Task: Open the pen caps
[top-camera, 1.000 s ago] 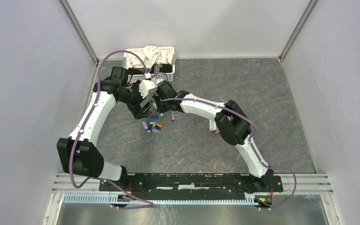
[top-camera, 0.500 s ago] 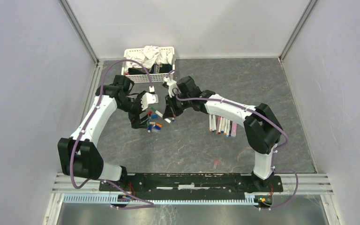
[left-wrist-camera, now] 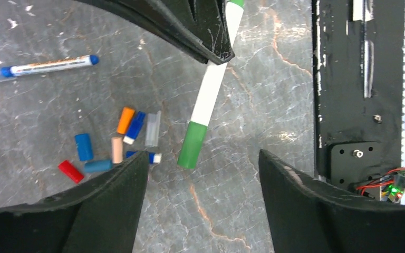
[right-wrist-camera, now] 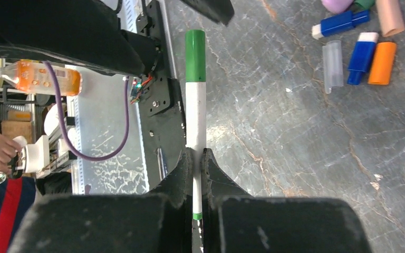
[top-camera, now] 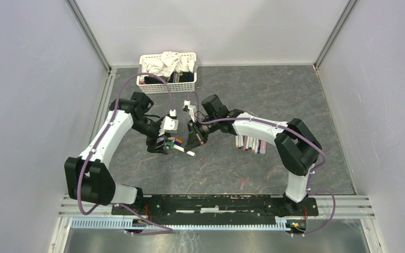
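My right gripper [right-wrist-camera: 195, 153] is shut on the white barrel of a pen [right-wrist-camera: 195, 113]. The pen's green cap [right-wrist-camera: 195, 55] points away from the gripper, above the table. In the left wrist view the same green cap [left-wrist-camera: 192, 152] hangs between my left gripper's [left-wrist-camera: 204, 158] open fingers, nearer one finger and touching neither. In the top view the left gripper [top-camera: 161, 145] and right gripper [top-camera: 195, 138] face each other with the pen [top-camera: 182, 151] between them. Several loose caps, among them orange [left-wrist-camera: 126, 120], blue [left-wrist-camera: 84, 146] and red [left-wrist-camera: 70, 171], lie below.
A blue-ended pen [left-wrist-camera: 47, 64] lies beyond the loose caps. A row of several pens [top-camera: 250, 142] lies right of the right gripper. A white basket of cloths [top-camera: 167, 68] stands at the back. A small pink piece [top-camera: 243, 184] lies near the front rail.
Both grippers have moved toward the near side of the table. The right gripper brought the green-capped pen up, and its cap end now sits between the left gripper's open fingers.
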